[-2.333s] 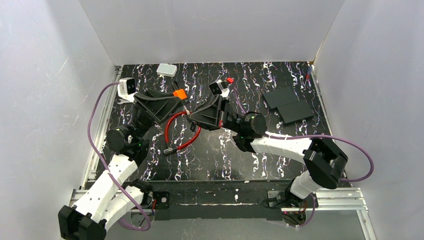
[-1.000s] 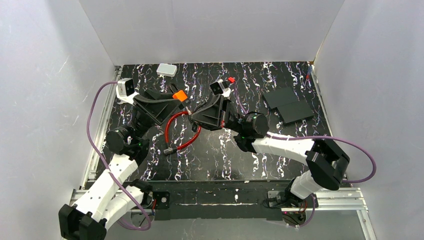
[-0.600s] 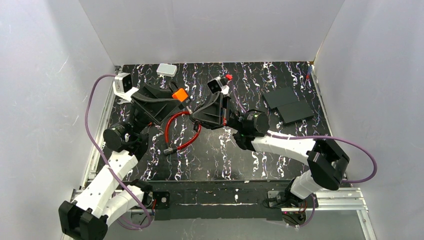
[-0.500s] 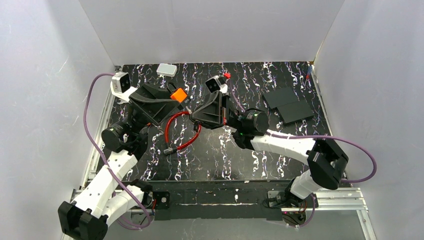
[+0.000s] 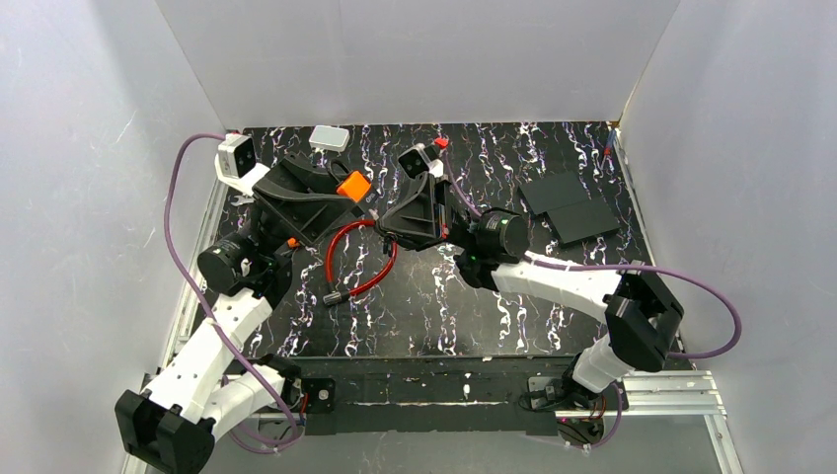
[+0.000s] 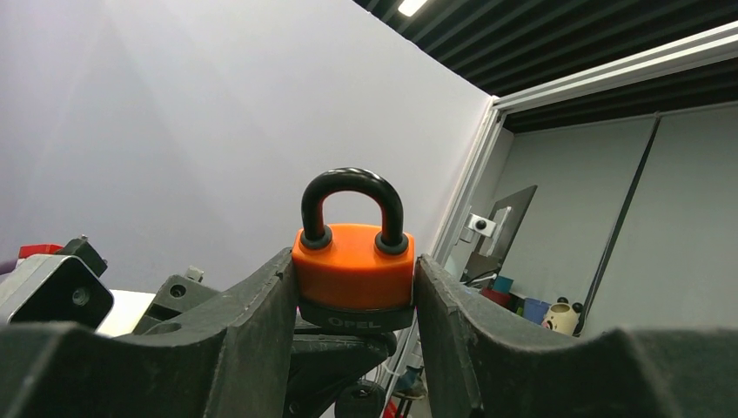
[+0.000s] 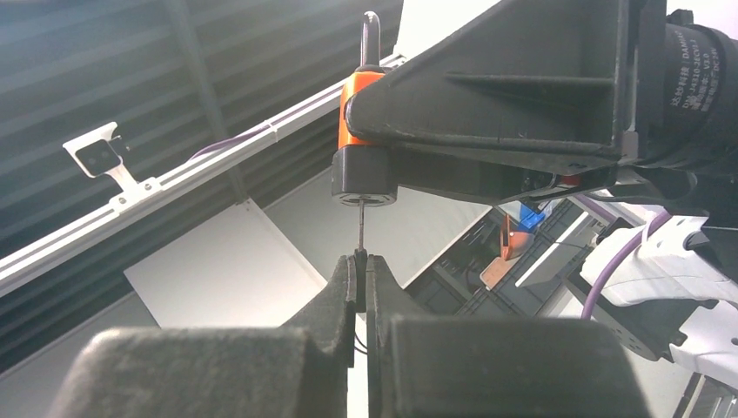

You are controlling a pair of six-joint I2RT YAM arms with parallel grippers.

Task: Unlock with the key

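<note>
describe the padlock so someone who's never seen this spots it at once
Over the black marbled table, look at the left gripper, left of centre. The padlock is clamped between its fingers: a stubby orange block with a black shackle, unlike the thin red cable loop beside it.

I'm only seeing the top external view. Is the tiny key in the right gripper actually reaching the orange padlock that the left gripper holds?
Observer: Yes. Right wrist view: the thin metal blade of the key stands upright, its tip meeting the black base of the orange padlock.
Operator: Grip secure?
Observer: The right gripper is shut on the key; its head is hidden.
Operator: Shackle open?
Observer: No. Left wrist view: the black curved shackle has both legs seated.
</note>
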